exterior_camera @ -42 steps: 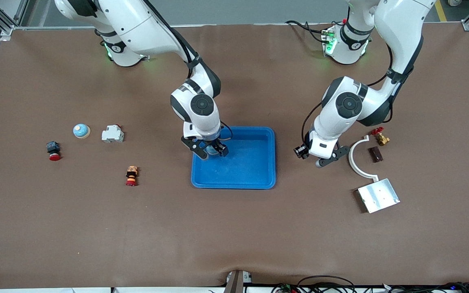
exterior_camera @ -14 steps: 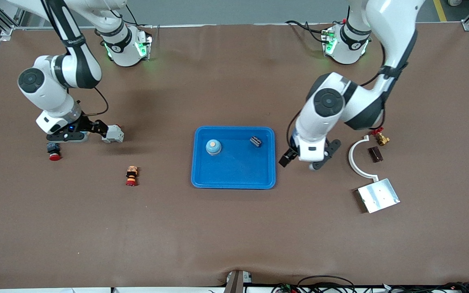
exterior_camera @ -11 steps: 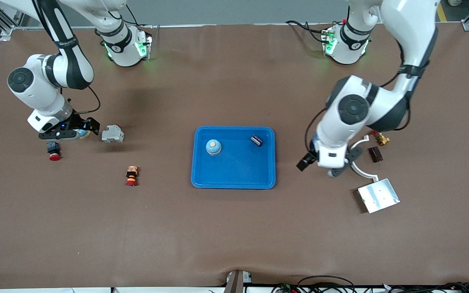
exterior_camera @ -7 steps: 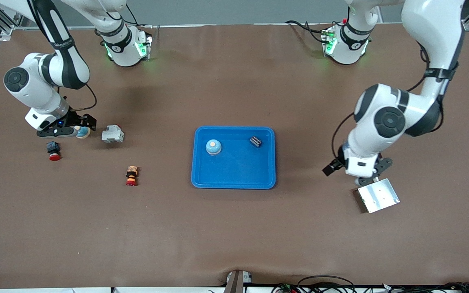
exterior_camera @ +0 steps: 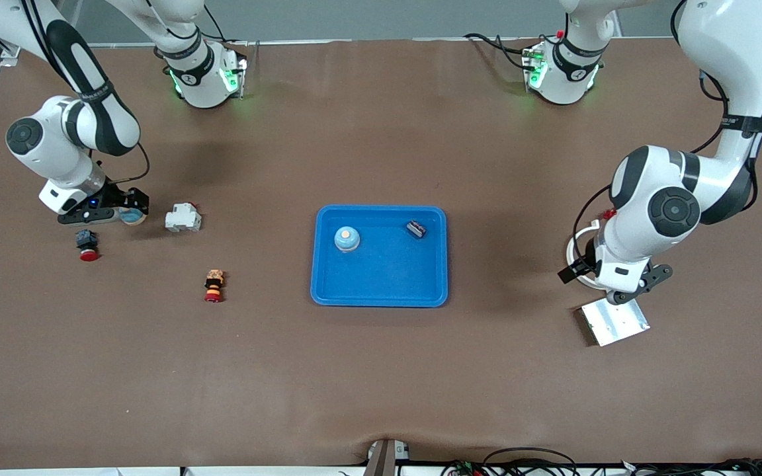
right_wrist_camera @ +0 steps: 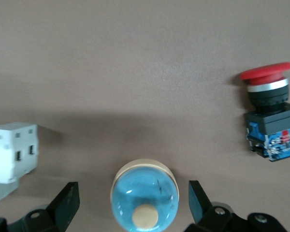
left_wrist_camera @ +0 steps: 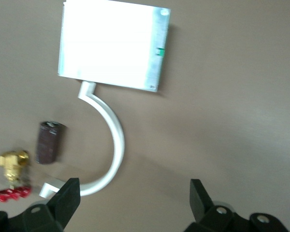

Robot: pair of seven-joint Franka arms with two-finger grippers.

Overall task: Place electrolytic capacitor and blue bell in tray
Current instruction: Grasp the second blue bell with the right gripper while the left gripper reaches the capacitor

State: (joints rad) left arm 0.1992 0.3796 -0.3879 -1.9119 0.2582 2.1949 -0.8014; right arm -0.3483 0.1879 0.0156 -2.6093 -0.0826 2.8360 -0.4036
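Since the walk runs from the right arm's end of the table toward the left arm's, I start with the right gripper (exterior_camera: 120, 210), which sits low over a pale-blue domed bell with a cream button and cream base (right_wrist_camera: 144, 203). Its fingers are spread wide, one on each side of the dome, and grip nothing. A black-bodied pushbutton with a red mushroom cap (exterior_camera: 88, 246) lies just nearer the front camera, and a white plastic breaker block (exterior_camera: 182, 218) lies beside the bell toward the tray. If this bell is to be taken, I judge the fingers should drop to the base rim, centred on the dome, so that the closing stroke does not slide up the curve or nudge the white block. The right arm is folded low, elbow out, wrist pointing down. An orange-and-red stacked button (exterior_camera: 213, 285) lies apart. At mid-table the shallow bright-blue rectangular plastic tray (exterior_camera: 387, 281) holds a second blue domed bell (exterior_camera: 346, 238) and a small dark cylindrical electrolytic capacitor (exterior_camera: 416, 229), well apart from each other; on that showing I judge the placing done. The left gripper (exterior_camera: 632, 287) hangs over a white curved bracket (left_wrist_camera: 113, 140) joined to a flat silver metal plate (left_wrist_camera: 106, 46), its fingers wide apart and empty. The left arm arches high from its base, forearm dropping steeply. A dark brown cylinder (left_wrist_camera: 49, 141) and a brass valve with a red handle (left_wrist_camera: 12, 166) lie beside the bracket.
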